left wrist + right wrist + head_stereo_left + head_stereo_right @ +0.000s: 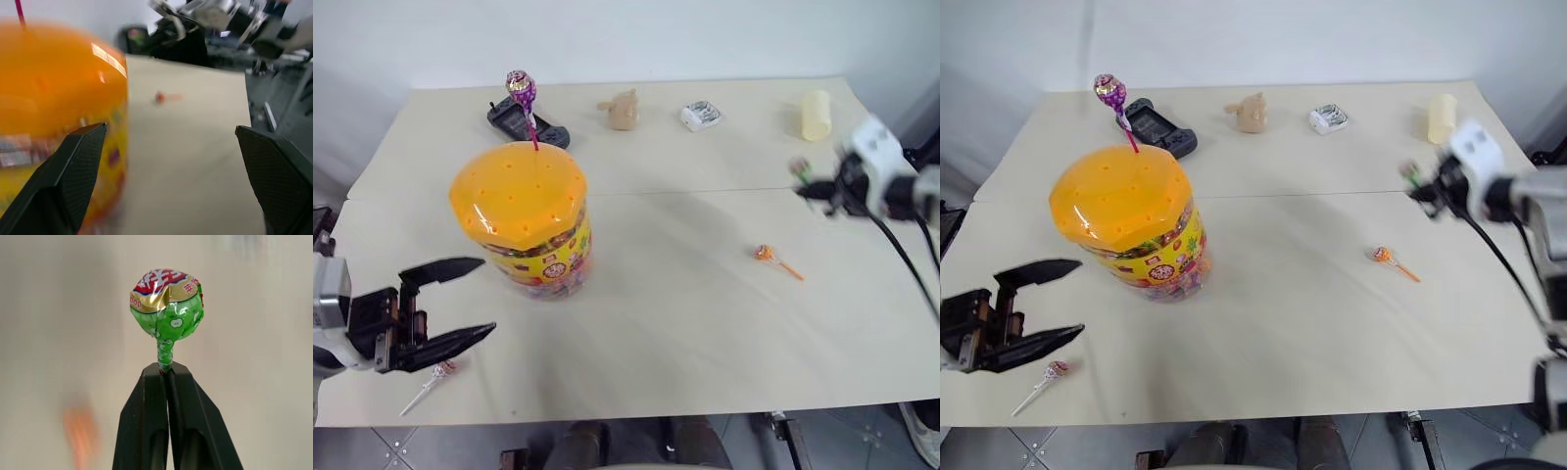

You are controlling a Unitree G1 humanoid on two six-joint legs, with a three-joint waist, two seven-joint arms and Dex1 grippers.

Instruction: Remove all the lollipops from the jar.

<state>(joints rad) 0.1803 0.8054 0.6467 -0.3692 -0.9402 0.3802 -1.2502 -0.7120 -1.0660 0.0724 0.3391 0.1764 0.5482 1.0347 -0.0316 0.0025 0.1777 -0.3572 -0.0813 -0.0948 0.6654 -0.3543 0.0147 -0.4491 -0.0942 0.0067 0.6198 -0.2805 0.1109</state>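
R gripper (166,369) clenched on green-wrapped lollipop (167,306), pinched just below the head, held above desk (705,323) far R side. L gripper (470,299) spread wide, nothing held, just beside jar (524,220) near desk front-L. Purple lollipop (520,88) stuck upright in jar's orange lid. Orange lollipop (766,255) lying on desk R of jar; pink one (440,370) on desk under L fingers (445,269).

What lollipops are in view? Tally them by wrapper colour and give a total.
Purple lollipop, in the jar lid: 1
Orange lollipop, on the table: 1
Pinkish lollipop, on the table near the left end effector: 1
Green lollipop, in the shut right end effector: 1
Total: 4
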